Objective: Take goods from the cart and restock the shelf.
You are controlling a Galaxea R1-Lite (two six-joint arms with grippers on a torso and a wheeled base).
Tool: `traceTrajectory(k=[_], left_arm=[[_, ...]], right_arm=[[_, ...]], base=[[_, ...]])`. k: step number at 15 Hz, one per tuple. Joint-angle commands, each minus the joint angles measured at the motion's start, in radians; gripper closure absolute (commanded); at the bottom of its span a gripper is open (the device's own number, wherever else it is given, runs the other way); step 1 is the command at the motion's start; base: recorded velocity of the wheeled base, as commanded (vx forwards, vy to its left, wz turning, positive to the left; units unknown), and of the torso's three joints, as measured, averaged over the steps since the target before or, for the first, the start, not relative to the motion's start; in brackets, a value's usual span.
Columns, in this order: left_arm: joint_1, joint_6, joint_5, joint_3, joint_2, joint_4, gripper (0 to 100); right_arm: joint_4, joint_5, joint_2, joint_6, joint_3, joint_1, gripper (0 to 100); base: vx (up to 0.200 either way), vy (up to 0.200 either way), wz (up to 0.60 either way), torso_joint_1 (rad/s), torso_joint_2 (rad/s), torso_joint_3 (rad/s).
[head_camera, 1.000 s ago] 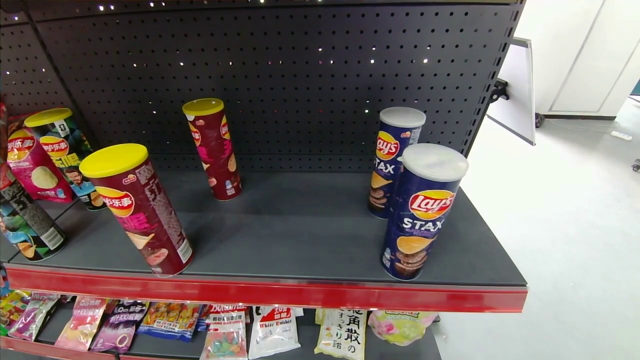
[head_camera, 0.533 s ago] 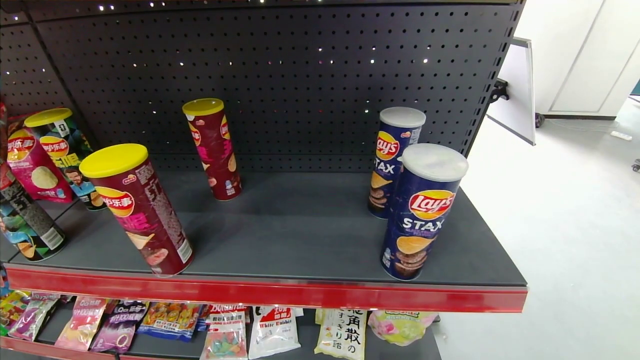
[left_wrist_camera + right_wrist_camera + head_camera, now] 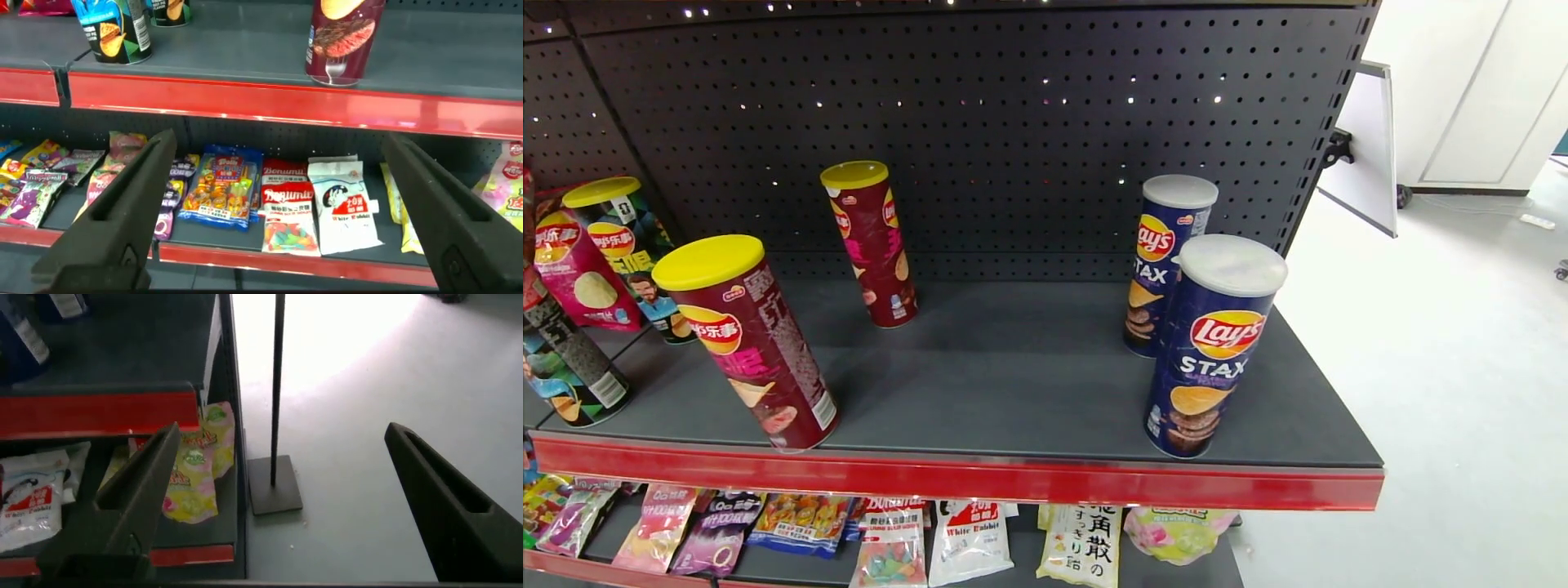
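Black pegboard [image 3: 1013,122] backs the grey shelf [image 3: 1013,384]. Toward its left edge stand the front maroon can [image 3: 743,343] and the rear maroon can [image 3: 870,243]; by its right edge stand the front blue can [image 3: 1213,347] and the rear blue can [image 3: 1168,265]. We see the left gripper [image 3: 279,139] facing snack bags [image 3: 286,220] on the level below and the right gripper [image 3: 283,429] off the right end, both with fingers spread and empty. We judge a fetch step is in hand: the next move calls for gripping a can from the cart and setting it in the bare middle.
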Motion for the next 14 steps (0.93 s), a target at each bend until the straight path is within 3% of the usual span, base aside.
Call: traceTrajectory(k=[1, 4, 6, 8, 11, 14], left_arm=[[0.0, -0.001, 0.001, 0.0, -0.001, 0.0, 0], [0.0, -0.001, -0.001, 0.0, -0.001, 0.0, 0], [0.0, -0.001, 0.001, 0.0, -0.001, 0.0, 0], [0.0, -0.001, 0.001, 0.0, -0.001, 0.0, 0], [0.0, -0.001, 0.001, 0.0, -0.001, 0.0, 0], [0.0, -0.001, 0.001, 0.0, -0.001, 0.0, 0]], right_arm=[[0.01, 0.037, 0.628, 0.153, -0.567, 0.043, 0], [-0.004, 0.031, 0.895, 0.135, -0.504, 0.193, 0], [-0.006, 0.033, 0.983, 0.142, -0.533, 0.207, 0], [-0.013, 0.019, 1.07, 0.141, -0.574, 0.282, 0], [-0.07, -0.116, 1.205, 0.142, -0.573, 0.366, 0], [-0.118, -0.127, 1.25, 0.146, -0.561, 0.406, 0]], base=[[0.0, 0.0, 0.0, 0.0, 0.0, 0.0], [0.0, 0.0, 0.0, 0.0, 0.0, 0.0], [0.0, 0.0, 0.0, 0.0, 0.0, 0.0], [0.0, 0.0, 0.0, 0.0, 0.0, 0.0], [0.0, 0.0, 0.0, 0.0, 0.0, 0.0], [0.0, 0.0, 0.0, 0.0, 0.0, 0.0]])
